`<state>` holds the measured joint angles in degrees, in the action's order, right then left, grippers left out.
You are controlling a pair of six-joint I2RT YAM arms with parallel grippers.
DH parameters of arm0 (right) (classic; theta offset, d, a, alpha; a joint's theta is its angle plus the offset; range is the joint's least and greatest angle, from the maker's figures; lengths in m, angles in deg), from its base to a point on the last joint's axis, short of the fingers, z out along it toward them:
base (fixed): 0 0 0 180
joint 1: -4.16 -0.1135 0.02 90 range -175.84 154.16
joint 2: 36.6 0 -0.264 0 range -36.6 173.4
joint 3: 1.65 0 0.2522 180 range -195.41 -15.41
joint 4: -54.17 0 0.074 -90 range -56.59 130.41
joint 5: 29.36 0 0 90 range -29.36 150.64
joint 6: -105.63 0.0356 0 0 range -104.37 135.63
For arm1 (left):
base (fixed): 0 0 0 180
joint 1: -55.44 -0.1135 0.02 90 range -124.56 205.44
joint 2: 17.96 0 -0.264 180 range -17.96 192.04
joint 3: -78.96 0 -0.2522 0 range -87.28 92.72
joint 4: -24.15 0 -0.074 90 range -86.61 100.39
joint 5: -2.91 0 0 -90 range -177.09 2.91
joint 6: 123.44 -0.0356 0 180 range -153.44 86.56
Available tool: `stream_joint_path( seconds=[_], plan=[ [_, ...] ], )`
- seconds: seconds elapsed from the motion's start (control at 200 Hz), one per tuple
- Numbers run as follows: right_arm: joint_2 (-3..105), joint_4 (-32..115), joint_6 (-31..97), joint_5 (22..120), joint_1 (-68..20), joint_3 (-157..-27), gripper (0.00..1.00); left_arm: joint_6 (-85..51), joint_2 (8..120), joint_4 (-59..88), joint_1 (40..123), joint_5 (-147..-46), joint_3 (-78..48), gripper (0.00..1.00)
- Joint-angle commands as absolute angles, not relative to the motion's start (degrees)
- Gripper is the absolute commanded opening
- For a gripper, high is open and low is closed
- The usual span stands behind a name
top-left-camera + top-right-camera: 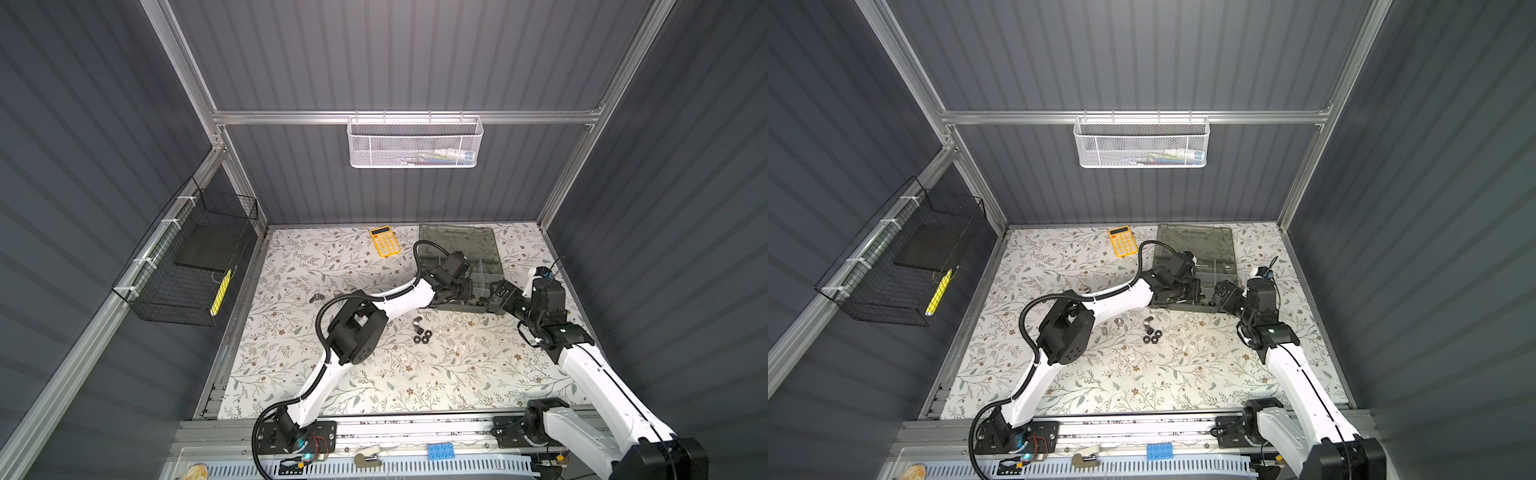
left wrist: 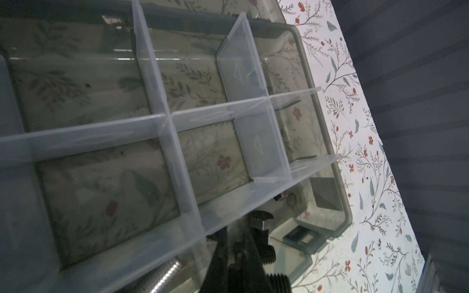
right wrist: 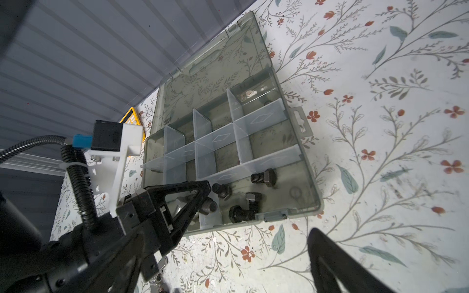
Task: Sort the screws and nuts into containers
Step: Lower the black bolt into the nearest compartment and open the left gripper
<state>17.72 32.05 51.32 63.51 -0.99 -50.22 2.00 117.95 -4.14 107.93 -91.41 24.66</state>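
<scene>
Placement of a screw looks like the step in hand. Top views: organizer box [image 1: 487, 272] sits far right on the table [image 1: 332, 374], lid [image 1: 459, 243] flat behind it; L gripper [image 1: 463, 293] is over its near row, R gripper [image 1: 503, 296] at its near right corner; black nuts [image 1: 422, 334] lie loose near mid-table, apart from the box. L wrist view: silver screw [image 2: 162, 275] lies in the near-left compt, close by the gripper. R wrist view: L gripper is clamped on a black screw [image 3: 209, 205], right by the divider [image 3: 210, 219]; four more black screws [image 3: 264, 176] lie in the near-right compt. R gripper jaws stand wide apart w/ nothing between. Next, I'd judge: shift the screw right of the divider, let go, then fetch the nuts for a separate compt.
</scene>
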Motion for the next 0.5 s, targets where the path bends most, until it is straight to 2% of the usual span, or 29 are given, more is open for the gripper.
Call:
stream_joint_path(
  seconds=[0.0,0.31,0.495],
  plan=[
    [16.7,33.6,51.9,64.3,-0.3,-49.2,0.99,2.5,118.8,-4.9,108.3,-91.8,26.7,0.09],
    [17.3,34.7,52.3,65.2,0.2,-48.5,0.99,2.1,118.8,-5.8,108.3,-91.5,27.2,0.21],
    [17.1,34.9,52.4,65.3,0.5,-48.1,0.99,1.1,118.1,-6.8,108.3,-90.9,27.4,0.21]
  ],
)
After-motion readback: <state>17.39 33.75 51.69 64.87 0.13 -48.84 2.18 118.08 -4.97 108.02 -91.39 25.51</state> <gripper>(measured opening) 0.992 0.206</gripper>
